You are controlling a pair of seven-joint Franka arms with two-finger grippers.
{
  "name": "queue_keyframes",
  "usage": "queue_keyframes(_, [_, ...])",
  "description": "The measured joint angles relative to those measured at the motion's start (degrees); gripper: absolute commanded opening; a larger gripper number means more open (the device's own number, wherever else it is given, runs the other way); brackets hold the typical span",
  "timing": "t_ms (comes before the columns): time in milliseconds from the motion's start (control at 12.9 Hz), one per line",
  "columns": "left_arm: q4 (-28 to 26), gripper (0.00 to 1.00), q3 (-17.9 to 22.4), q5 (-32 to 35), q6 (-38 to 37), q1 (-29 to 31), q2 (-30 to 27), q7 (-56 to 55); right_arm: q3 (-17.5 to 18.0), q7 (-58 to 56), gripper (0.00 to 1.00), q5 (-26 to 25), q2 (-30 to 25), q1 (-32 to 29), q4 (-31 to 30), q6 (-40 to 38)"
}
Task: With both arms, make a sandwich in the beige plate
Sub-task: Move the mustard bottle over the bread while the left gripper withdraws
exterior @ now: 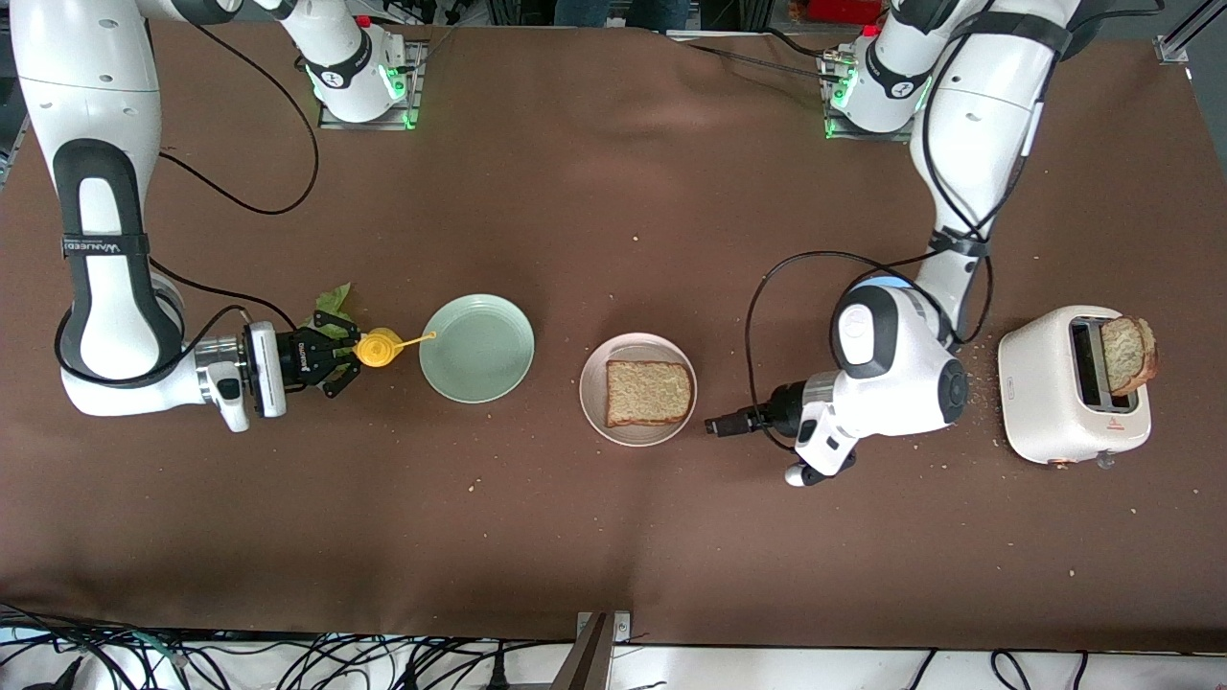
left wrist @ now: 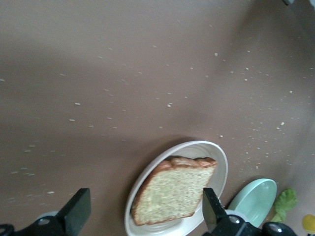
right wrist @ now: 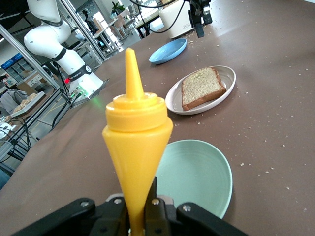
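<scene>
Bench (exterior: 613, 537): beige plate (exterior: 591, 393) mid, one bread slice (exterior: 649, 393) flat on it, no lettuce or top slice yet. Mint plate (exterior: 476, 347) sits btwn it & right gripper (exterior: 347, 359), which is clamped on yellow sauce bottle (exterior: 380, 348), nozzle twd the plates. Left gripper (left wrist: 145, 209) spread apart, empty, just beside beige plate. Judgement: keep bottle gripped firm, carry over mint plate, tip nozzle above slice centre.
</scene>
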Motion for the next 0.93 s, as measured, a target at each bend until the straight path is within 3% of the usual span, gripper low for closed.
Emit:
queue_keyframes(543, [0.54,1.0,0.29,27.23,-18.72,14.26,-9.83,-0.8,0.07,23.58,0.0,-10.88,-0.14,10.71,6.99,9.56])
queue_keyframes(930, [0.94,1.0,0.26,35.24,-22.01,16.79,-13.83,-0.8,0.12,46.08,0.0,-24.35,-0.29,22.96,12.41,17.34])
